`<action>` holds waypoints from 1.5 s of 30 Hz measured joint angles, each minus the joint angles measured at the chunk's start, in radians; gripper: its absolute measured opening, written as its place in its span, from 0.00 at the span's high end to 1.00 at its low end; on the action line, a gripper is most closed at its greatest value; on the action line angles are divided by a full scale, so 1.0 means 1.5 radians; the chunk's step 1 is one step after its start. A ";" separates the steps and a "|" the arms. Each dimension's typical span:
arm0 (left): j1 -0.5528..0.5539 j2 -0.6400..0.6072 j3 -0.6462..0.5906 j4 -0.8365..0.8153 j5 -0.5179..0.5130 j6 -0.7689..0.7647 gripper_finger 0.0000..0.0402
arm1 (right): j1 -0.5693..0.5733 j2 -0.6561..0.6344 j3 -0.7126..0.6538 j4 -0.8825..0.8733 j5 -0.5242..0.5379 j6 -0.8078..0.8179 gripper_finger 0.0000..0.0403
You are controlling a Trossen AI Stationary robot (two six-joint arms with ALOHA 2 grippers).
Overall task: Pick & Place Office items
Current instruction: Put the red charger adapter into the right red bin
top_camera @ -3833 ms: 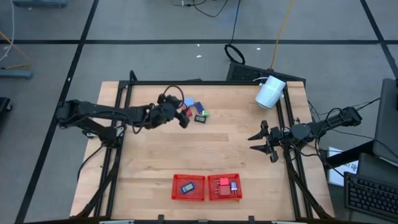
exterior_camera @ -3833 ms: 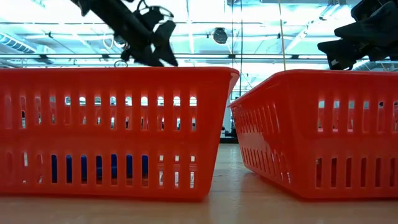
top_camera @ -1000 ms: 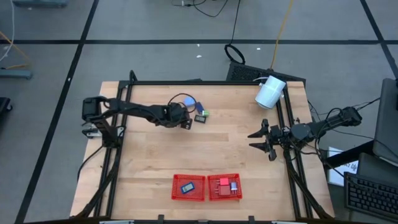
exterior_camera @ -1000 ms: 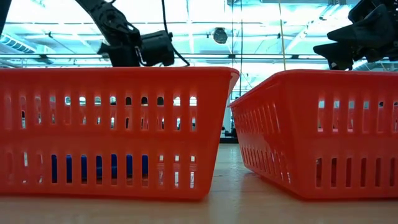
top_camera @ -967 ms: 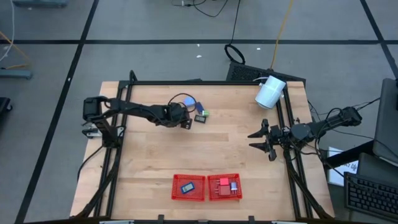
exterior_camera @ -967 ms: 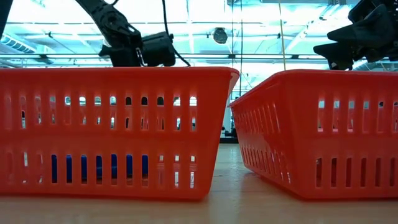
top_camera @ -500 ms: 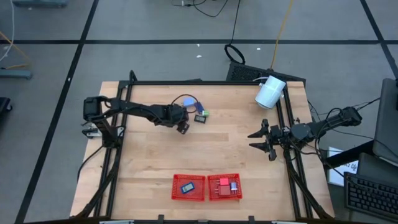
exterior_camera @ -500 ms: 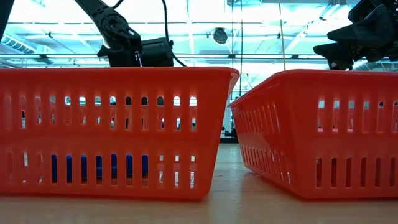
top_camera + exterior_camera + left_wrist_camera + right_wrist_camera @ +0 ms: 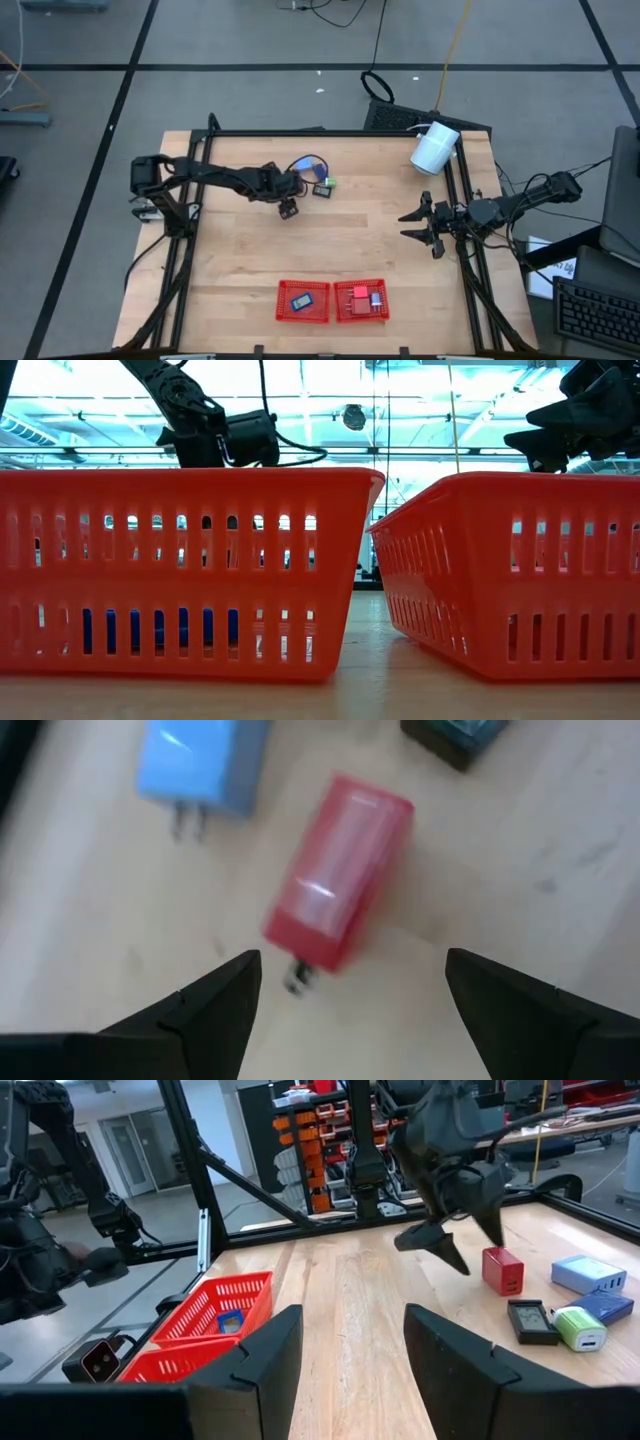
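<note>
One red charger block [image 9: 338, 872] lies on the bare wood at the centre of the left wrist frame, below our spread-fingered, empty left gripper [image 9: 350, 995] — we judge it light, rigid and slick, best pinched across its long flat sides — while the right gripper [image 9: 418, 227] waits unclenched at right.

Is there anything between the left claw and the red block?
No. In the left wrist view the open left claw hangs over the red block, with only bare table between them.
</note>
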 joint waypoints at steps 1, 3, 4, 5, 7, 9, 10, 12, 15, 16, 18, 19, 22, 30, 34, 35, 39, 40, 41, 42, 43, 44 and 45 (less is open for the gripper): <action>0.001 0.001 0.000 0.005 -0.017 0.028 0.20 | 0.000 0.000 0.000 0.000 0.000 0.000 0.59; 0.002 0.001 0.000 0.022 -0.042 0.087 0.20 | 0.000 0.000 0.000 0.000 0.000 0.000 0.59; 0.005 0.001 0.000 0.040 -0.043 0.115 0.20 | 0.000 0.000 0.000 0.000 0.000 0.000 0.59; 0.007 0.001 0.000 0.056 -0.038 0.138 0.20 | 0.000 0.000 0.000 0.000 0.000 0.000 0.59; 0.015 0.001 0.000 0.080 -0.003 0.171 0.20 | 0.000 0.000 0.000 0.000 0.000 0.000 0.59; 0.024 0.001 0.000 0.102 0.049 0.191 0.20 | 0.000 0.000 0.000 0.000 0.000 0.000 0.59; 0.030 0.002 0.000 0.104 0.072 0.197 0.20 | 0.000 0.000 0.000 0.000 0.000 0.000 0.59; 0.038 0.009 0.000 0.103 0.107 0.200 0.20 | 0.000 0.000 0.000 0.000 0.000 0.000 0.59; 0.048 0.018 0.000 0.083 0.123 0.210 0.20 | 0.000 0.001 0.000 0.000 0.000 0.000 0.59; 0.051 0.021 0.000 0.083 0.126 0.215 0.20 | 0.000 0.002 0.000 0.000 0.000 0.001 0.59; 0.058 0.033 0.000 0.071 0.126 0.223 0.20 | 0.000 0.005 0.000 -0.001 -0.001 0.002 0.59; 0.060 0.038 0.000 0.068 0.130 0.223 0.20 | 0.000 0.007 0.000 0.000 -0.001 0.002 0.59; 0.066 0.046 0.001 0.072 0.146 0.220 0.20 | 0.000 0.011 0.000 -0.001 -0.001 0.003 0.59; 0.064 0.046 0.001 0.078 0.149 0.217 0.25 | 0.000 0.012 0.000 0.000 -0.001 0.003 0.59; 0.064 0.046 0.000 0.078 0.154 0.215 0.39 | 0.000 0.012 0.000 0.000 -0.001 0.003 0.59; 0.063 0.046 0.000 0.078 0.154 0.214 0.43 | 0.000 0.012 0.000 0.000 -0.001 0.003 0.59; 0.064 0.047 0.000 0.081 0.149 0.168 0.58 | 0.000 0.012 0.000 0.000 0.000 0.003 0.59; 0.065 0.047 0.000 0.081 0.148 0.157 0.61 | 0.000 0.012 0.000 0.000 0.000 0.003 0.59; 0.065 0.047 0.000 0.082 0.147 0.152 0.64 | 0.000 0.012 0.000 0.000 0.000 0.003 0.59; 0.065 0.047 0.000 0.083 0.147 0.152 0.66 | 0.000 0.012 0.000 0.000 0.000 0.003 0.59; 0.064 0.047 0.000 0.083 0.146 0.152 0.68 | 0.000 0.012 0.000 0.000 0.000 0.003 0.59; 0.064 0.047 0.000 0.084 0.146 0.151 0.69 | 0.000 0.012 0.000 0.000 0.000 0.003 0.59; 0.064 0.047 0.000 0.084 0.146 0.151 0.70 | 0.000 0.012 0.000 0.000 0.000 0.003 0.59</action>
